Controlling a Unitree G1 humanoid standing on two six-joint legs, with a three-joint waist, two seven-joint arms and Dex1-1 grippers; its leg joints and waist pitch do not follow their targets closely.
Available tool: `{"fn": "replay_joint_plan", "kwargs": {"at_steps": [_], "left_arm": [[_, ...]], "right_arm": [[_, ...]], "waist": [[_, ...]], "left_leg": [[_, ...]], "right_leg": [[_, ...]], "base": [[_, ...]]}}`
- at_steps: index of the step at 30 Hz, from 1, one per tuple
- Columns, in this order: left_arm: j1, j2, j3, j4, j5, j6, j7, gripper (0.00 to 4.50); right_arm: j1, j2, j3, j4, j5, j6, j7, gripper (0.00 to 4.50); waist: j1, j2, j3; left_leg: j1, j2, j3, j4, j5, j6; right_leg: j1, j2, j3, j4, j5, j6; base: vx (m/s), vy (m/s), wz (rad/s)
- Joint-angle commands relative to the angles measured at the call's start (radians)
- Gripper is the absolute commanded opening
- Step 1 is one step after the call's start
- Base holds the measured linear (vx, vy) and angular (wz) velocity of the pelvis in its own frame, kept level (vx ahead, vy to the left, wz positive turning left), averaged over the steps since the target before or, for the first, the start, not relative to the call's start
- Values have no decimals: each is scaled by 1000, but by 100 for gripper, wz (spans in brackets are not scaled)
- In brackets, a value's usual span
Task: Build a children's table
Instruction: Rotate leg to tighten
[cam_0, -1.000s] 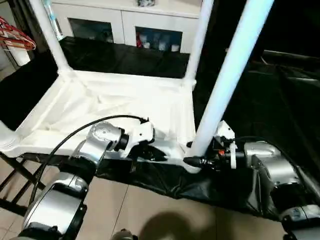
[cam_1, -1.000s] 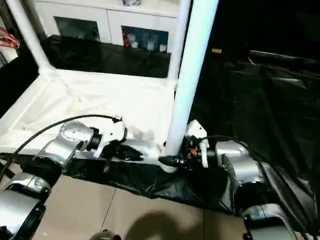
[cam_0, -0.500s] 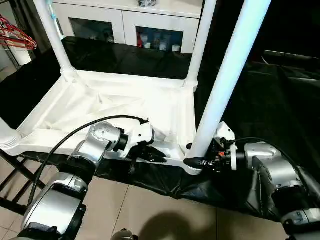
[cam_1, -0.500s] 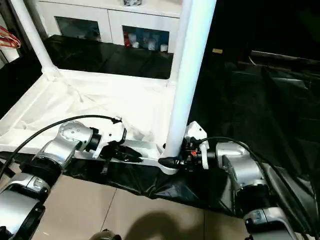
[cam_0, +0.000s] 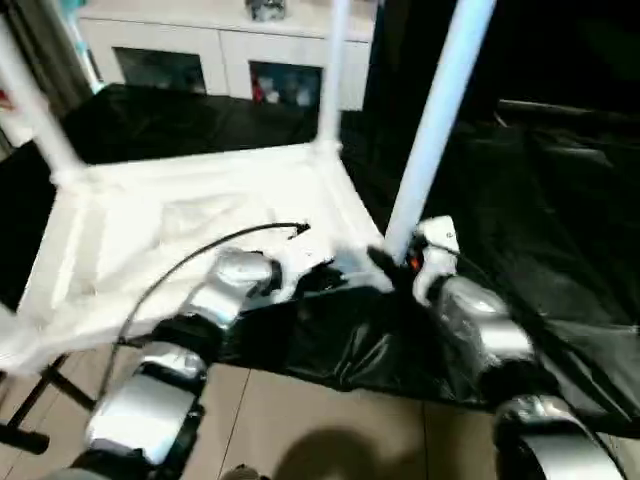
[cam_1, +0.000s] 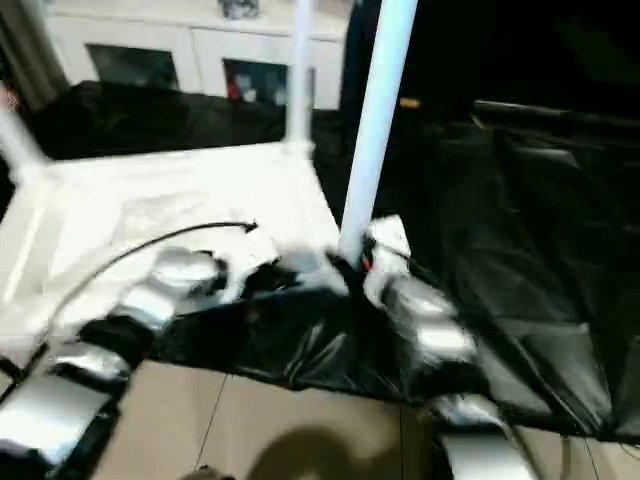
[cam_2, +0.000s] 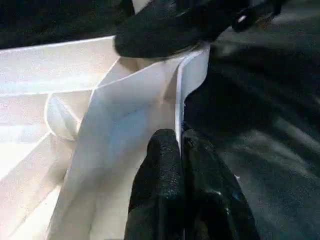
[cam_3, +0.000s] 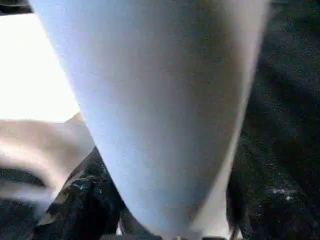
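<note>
Tabletop (cam_0: 180, 215) has swung counterclockwise in frame. My left gripper (cam_2: 180, 150) pinches its rim; right gripper (cam_0: 392, 262) clasps the near leg (cam_0: 435, 120). Repositioning, likely.

White glass-doored cabinet (cam_0: 215, 60) behind black sheet (cam_0: 560, 220).

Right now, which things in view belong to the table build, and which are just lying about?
Job:
table top, upside down
near leg, right gripper at its base
far leg
left gripper, pinching the top's rim

Lying about:
cabinet
black sheet
</note>
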Motion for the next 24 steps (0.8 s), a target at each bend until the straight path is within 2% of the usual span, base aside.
{"fn": "replay_joint_plan", "kwargs": {"at_steps": [1, 5, 6, 8, 15, 17, 19, 20, 24], "left_arm": [[-54, -88, -10, -19, -10, -13, 74, 0], [-55, -104, -18, -1, 11, -38, 128, 0], [-51, -105, -18, -1, 10, -40, 127, 0], [-45, -105, -20, -4, 9, -44, 121, 0], [-33, -93, -18, -3, 14, -62, 111, 0], [-33, -84, -17, -1, 12, -66, 102, 0], [-31, -77, -18, -3, 11, -70, 93, 0], [-29, -68, -19, -4, 11, -74, 84, 0], [-20, -44, -22, -8, 13, -85, 59, 0]], "right_arm": [[5, 106, 74, 59, -7, 25, 23, 249], [-22, 125, 76, 99, -35, -33, -24, 249], [-25, 126, 75, 105, -37, -41, -24, 279], [-27, 127, 70, 107, -33, -48, -15, 309], [-38, 101, 62, 118, -32, -97, 16, 375], [-24, 71, 67, 89, -34, -108, 46, 395], [-8, 49, 69, 58, -31, -109, 73, 412], [20, 10, 65, 9, -22, -102, 111, 422], [105, -121, 32, -126, 28, -75, 231, 447]], "waist": [[-3, 0, -53], [-2, -1, -56], [-1, 0, -58], [0, 0, -58], [-4, 0, -55], [-3, -4, -56], [-2, -2, -57], [0, -8, -56], [12, -8, -61]], "left_leg": [[21, 51, -36, -82, -314, -14], [19, 49, -30, -80, -284, 4], [16, 49, -30, -80, -268, 10], [12, 50, -31, -80, -254, 17], [15, 52, -31, -82, -288, 16], [13, 52, -31, -83, -278, 21], [11, 52, -30, -81, -263, 27], [11, 51, -28, -80, -256, 35], [5, 51, -26, -72, -200, 71]], "right_leg": [[25, -103, 55, -107, -426, -149], [29, -99, 57, -97, -327, -172], [33, -100, 57, -93, -302, -178], [37, -101, 56, -90, -280, -181], [33, -100, 56, -98, -343, -171], [34, -100, 57, -97, -332, -170], [35, -100, 57, -94, -308, -176], [36, -98, 56, -95, -300, -173], [42, -98, 56, -85, -219, -176]], "base": [[0, 0, 0], [0, 0, 0], [0, 0, 0], [0, 0, 0], [0, 0, 0], [0, 0, 0], [0, 0, 0], [0, 0, 0], [0, 0, 0]]}}
